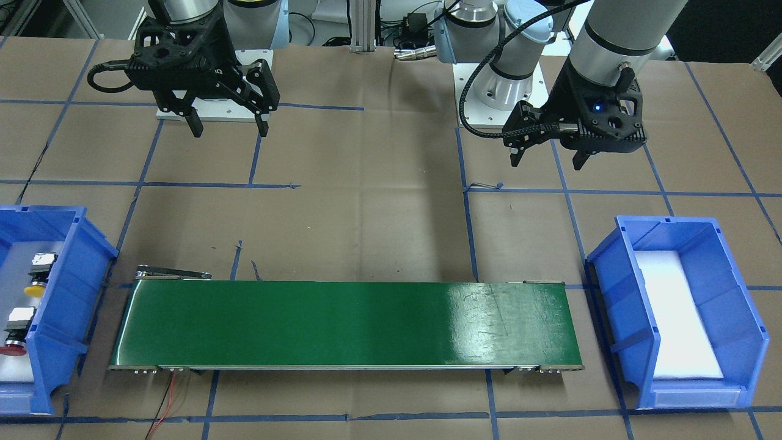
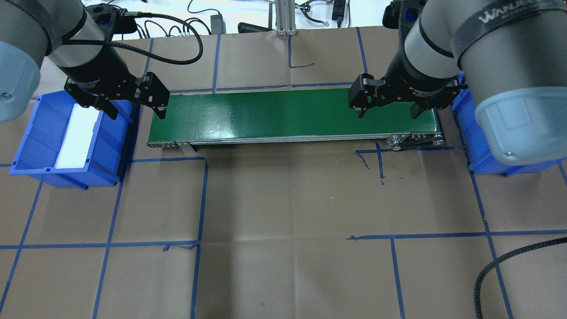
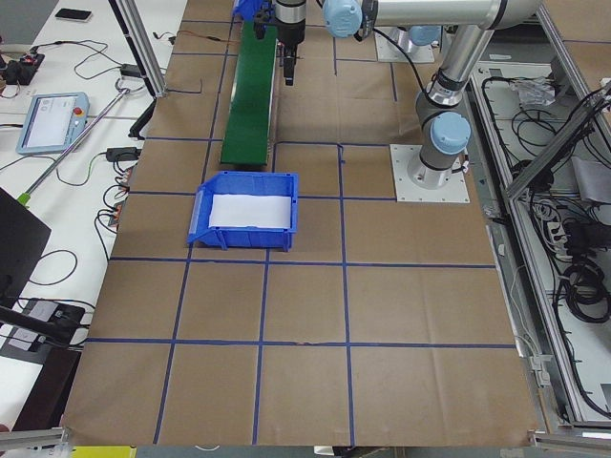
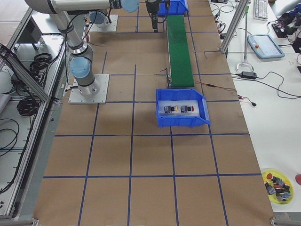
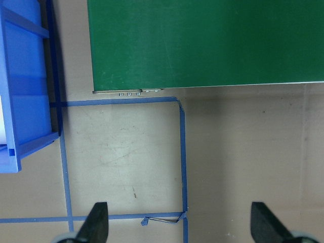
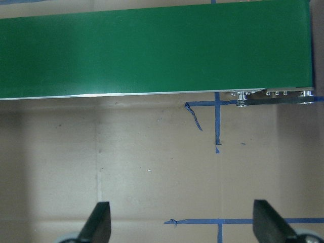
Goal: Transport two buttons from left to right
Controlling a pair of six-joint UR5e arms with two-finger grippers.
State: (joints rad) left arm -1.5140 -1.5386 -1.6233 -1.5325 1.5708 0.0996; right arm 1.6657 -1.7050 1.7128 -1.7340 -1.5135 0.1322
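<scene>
Papered table [image 1: 366,214]: buttons [image 1: 35,287] lie in the bin [image 1: 67,293] nearest the right gripper [image 1: 230,129], far from the left gripper [image 1: 547,162]; both jaws released.

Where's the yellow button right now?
The yellow button lies in the blue bin at the front-facing view's left edge, the robot's right side, just above the red button.

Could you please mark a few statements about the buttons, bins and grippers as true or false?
1. The yellow button and red button lie in the right bin. True.
2. The left gripper holds a button. False: it is open and holds nothing.
3. Nothing lies on the belt. True.
4. The left bin holds a button. False: only white foam.
5. The right gripper is shut. False: open.
</scene>
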